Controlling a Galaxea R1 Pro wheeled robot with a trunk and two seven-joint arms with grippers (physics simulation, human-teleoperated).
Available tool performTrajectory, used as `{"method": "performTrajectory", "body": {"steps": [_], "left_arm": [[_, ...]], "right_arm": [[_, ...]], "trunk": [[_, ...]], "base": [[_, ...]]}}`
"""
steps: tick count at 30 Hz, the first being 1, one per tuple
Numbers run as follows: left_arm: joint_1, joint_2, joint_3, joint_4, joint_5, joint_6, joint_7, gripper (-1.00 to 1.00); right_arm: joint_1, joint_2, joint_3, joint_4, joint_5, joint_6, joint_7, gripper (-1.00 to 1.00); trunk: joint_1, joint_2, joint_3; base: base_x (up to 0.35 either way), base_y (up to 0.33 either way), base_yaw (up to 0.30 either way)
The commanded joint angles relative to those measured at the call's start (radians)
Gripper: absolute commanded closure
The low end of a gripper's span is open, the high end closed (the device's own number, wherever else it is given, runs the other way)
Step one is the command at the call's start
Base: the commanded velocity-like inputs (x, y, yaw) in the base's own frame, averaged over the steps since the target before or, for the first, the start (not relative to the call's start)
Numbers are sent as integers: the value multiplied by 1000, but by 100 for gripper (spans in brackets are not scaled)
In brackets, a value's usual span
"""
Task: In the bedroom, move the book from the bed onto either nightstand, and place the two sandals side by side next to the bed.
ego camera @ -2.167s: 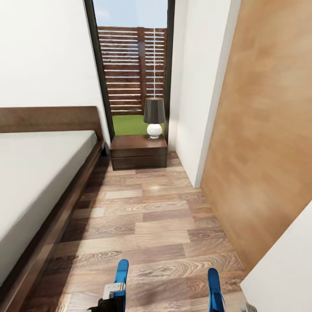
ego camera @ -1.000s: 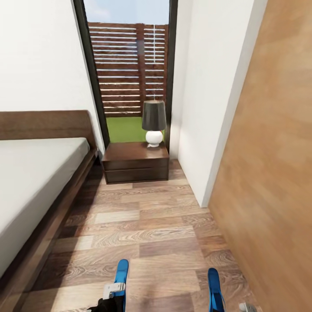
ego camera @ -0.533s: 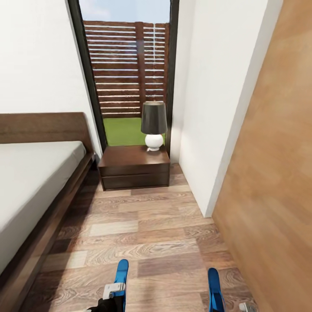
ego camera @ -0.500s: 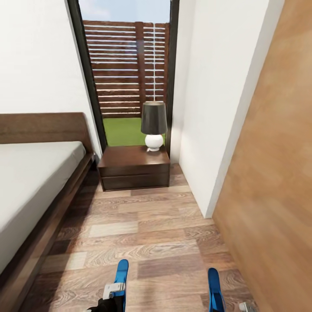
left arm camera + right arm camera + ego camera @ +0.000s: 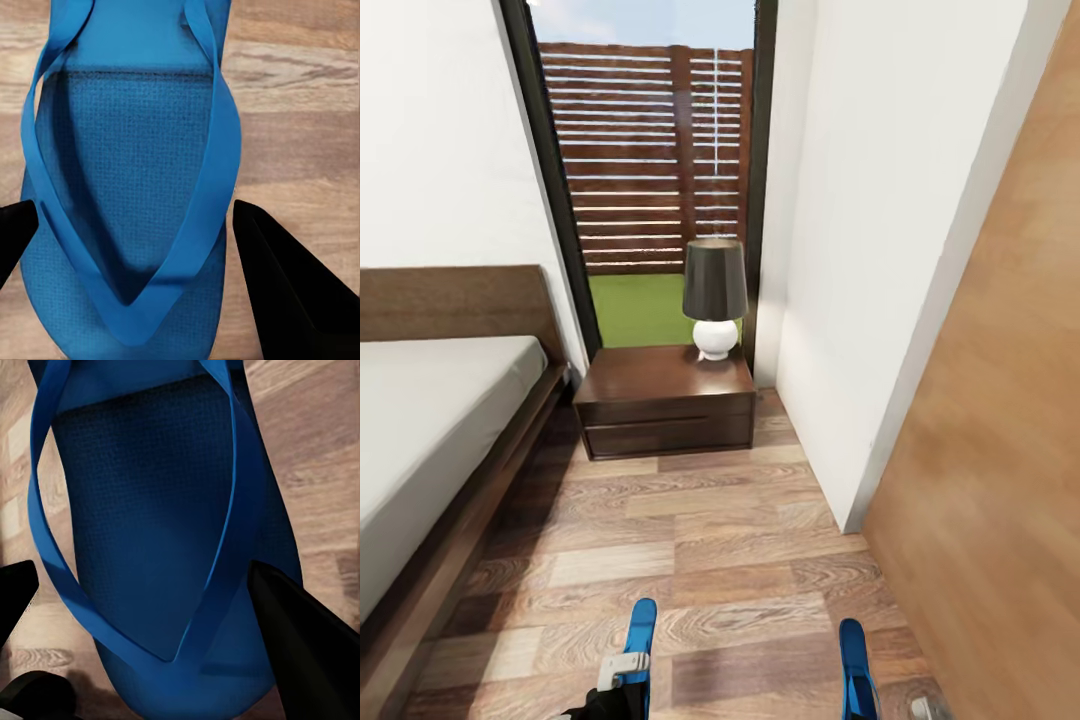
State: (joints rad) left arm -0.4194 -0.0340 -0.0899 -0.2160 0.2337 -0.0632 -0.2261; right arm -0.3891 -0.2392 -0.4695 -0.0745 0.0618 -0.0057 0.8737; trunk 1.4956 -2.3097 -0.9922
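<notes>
Wood flooring runs ahead between the bed [image 5: 430, 420] and a white wall to the nightstand [image 5: 665, 398], whose top holds just a lamp [image 5: 714, 296]. My left tool [image 5: 131, 247] is clamped on one sandal [image 5: 135, 187], my right tool [image 5: 142, 615] on the other sandal [image 5: 157, 532]. I judge both still need setting beside the bed; the book I cannot place.
</notes>
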Motion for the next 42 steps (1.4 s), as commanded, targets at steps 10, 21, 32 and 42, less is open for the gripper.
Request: {"method": "performTrajectory", "body": {"steps": [10, 21, 32, 42], "left_arm": [[-1, 0, -8, 1, 10, -4, -1, 100], [0, 0, -8, 1, 10, -4, -1, 100], [-1, 1, -8, 1, 10, -5, -1, 100], [-1, 1, -8, 1, 10, -4, -1, 100]], "right_arm": [[-1, 0, -8, 0, 6, 0, 4, 100], [-1, 0, -8, 0, 6, 0, 4, 100], [-1, 0, -8, 0, 6, 0, 2, 100], [-1, 0, -8, 1, 6, 0, 2, 100]], "trunk": [[0, 0, -1], [0, 0, -1], [0, 0, -1], [0, 0, -1]], "base": [[331, 0, 0], [331, 0, 0], [331, 0, 0], [331, 0, 12]]}}
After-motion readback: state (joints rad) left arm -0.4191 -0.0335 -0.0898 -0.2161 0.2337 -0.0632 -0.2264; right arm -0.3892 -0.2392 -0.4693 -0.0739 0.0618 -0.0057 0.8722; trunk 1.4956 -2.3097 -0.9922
